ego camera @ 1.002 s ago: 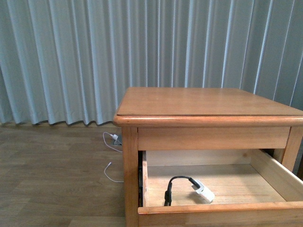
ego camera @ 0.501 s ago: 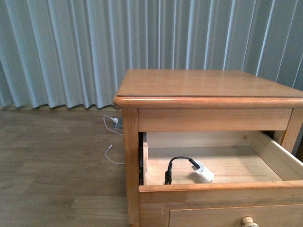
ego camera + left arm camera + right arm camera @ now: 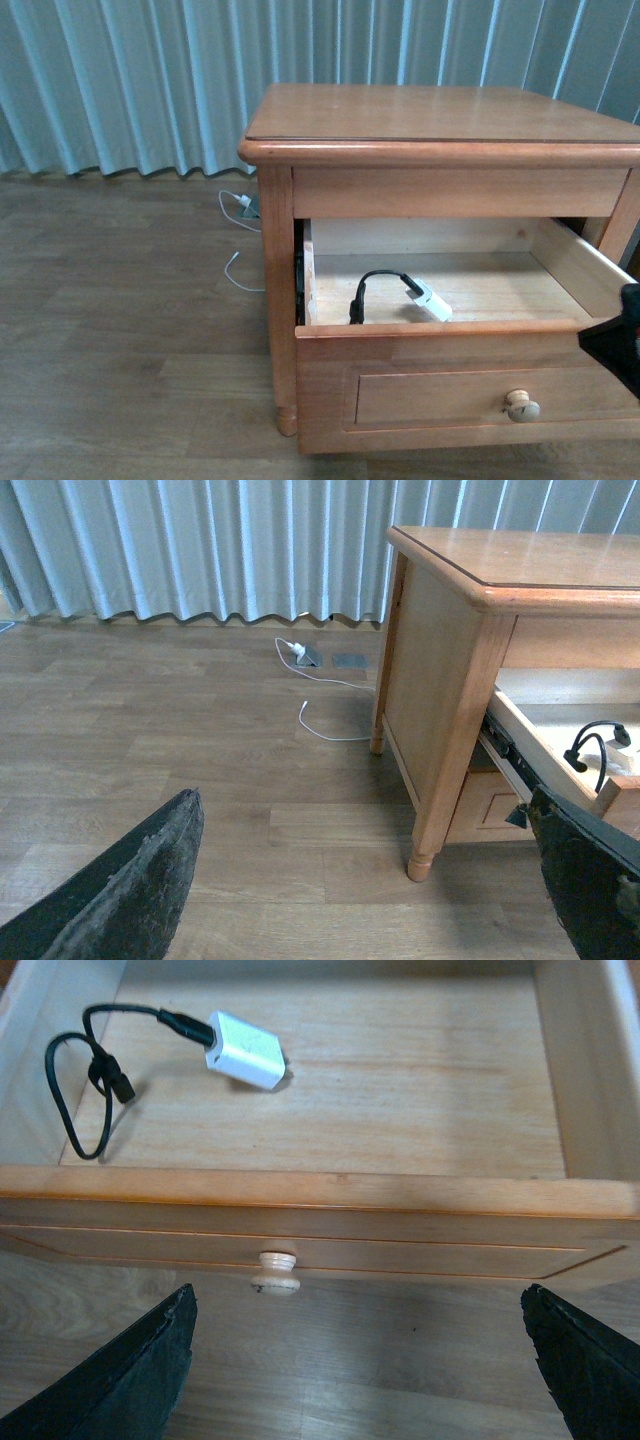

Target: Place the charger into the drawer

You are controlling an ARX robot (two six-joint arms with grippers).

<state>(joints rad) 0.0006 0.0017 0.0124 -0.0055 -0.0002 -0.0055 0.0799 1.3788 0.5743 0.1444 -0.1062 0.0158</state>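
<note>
The white charger [image 3: 432, 303] with its looped black cable [image 3: 372, 287] lies inside the drawer [image 3: 450, 378], which stands pulled out of the wooden nightstand [image 3: 440, 125]. The right wrist view shows the charger [image 3: 245, 1050] on the pale drawer floor, with the round knob [image 3: 274, 1272] on the drawer front below it. My right gripper [image 3: 360, 1360] is open and empty, just in front of the drawer front; a dark part of it shows at the front view's right edge [image 3: 618, 345]. My left gripper [image 3: 370, 880] is open and empty over the floor, left of the nightstand.
A thin white cable with a white plug [image 3: 238, 215] lies on the wooden floor by a floor socket [image 3: 350, 661], left of the nightstand. Grey-blue curtains [image 3: 150, 80] hang behind. The nightstand's front left leg [image 3: 425, 850] stands near my left gripper.
The front view has tilted down: the nightstand sits higher in frame, and the drawer front with its knob has come into sight. The charger has not moved in the drawer.
</note>
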